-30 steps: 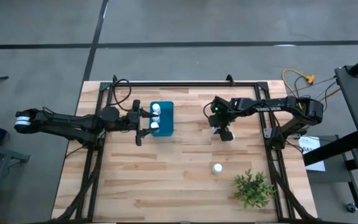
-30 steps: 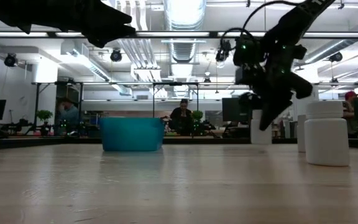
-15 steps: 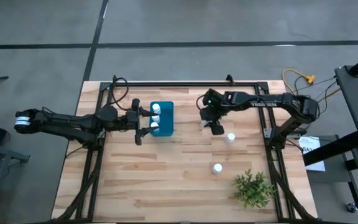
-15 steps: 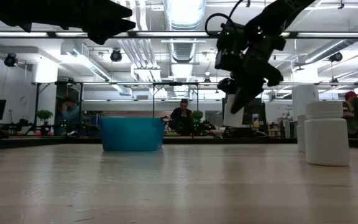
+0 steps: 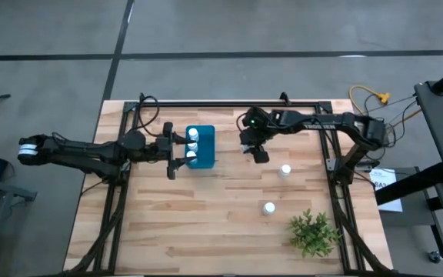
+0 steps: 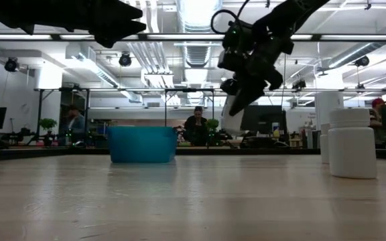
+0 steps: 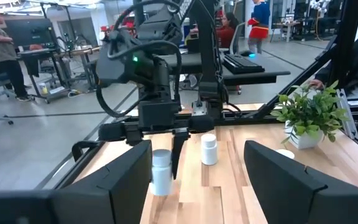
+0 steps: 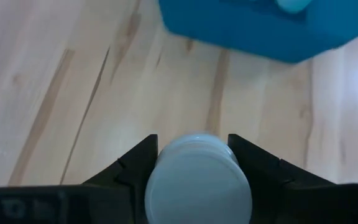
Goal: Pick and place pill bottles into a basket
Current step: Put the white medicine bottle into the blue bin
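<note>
Two loose bottles [image 5: 285, 170] [image 5: 268, 208] on table [image 5: 221, 223], standing upright on right half, well apart from basket [image 5: 203, 158]; nearer one just beside plant [image 5: 314, 233]. In low view, large at right edge [image 6: 352, 143], a second partly hidden behind it.

Basket: blue, on left half toward far edge. At least two white caps visible inside in high view [image 5: 193, 135] [image 5: 191, 155]; full count not clear.

Right gripper [image 5: 254, 149]: raised above table, right of basket, between basket and loose bottles. Fingers [image 8: 135, 165] pinching one bottle [image 8: 197, 180] on both sides of white cap, per right wrist view; bare wood below, basket edge [image 8: 260, 28] ahead. Low view: gripper [image 6: 236, 94] high above table, bottle [image 6: 231, 120] hanging beneath it, clear of surface. Left wrist view: same bottle [image 7: 161, 171] below right gripper [image 7: 166, 140], another [image 7: 209, 149] standing farther back.

Left gripper [image 5: 177, 154]: waiting at left side of basket, raised high above it. Fingers [image 7: 278, 174] spread wide, nothing between.
</note>
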Tool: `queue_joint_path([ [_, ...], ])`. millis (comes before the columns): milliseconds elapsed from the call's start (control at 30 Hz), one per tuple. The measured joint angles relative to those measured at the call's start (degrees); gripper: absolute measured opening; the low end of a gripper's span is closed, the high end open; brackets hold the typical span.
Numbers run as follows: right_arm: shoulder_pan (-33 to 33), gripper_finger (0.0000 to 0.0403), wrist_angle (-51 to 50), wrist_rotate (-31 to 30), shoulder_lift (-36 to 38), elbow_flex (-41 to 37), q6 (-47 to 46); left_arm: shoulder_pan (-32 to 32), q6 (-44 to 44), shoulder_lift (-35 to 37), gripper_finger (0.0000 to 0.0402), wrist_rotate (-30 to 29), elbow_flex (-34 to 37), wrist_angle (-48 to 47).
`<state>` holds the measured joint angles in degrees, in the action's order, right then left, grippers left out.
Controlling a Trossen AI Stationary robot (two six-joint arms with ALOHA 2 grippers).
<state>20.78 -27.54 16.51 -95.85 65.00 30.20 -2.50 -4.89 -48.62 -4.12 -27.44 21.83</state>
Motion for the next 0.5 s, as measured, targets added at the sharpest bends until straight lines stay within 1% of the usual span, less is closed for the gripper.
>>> queue_joint_path([
  [200,0.00,0.0162,0.20,-0.21,-3.27,5.78,-0.15,0.02,0.00,0.00,0.0238,0.00,0.00,-0.02],
  [333,0.00,0.0162,-0.73,-2.09,-7.01,11.15,-1.31,0.02,0.00,0.00,0.0238,0.00,0.00,-0.02],
  [500,0.01,0.0162,-3.00,-2.54,-12.52,18.80,-4.39,0.01,0.00,0.02,0.0238,-0.01,0.00,-0.11],
])
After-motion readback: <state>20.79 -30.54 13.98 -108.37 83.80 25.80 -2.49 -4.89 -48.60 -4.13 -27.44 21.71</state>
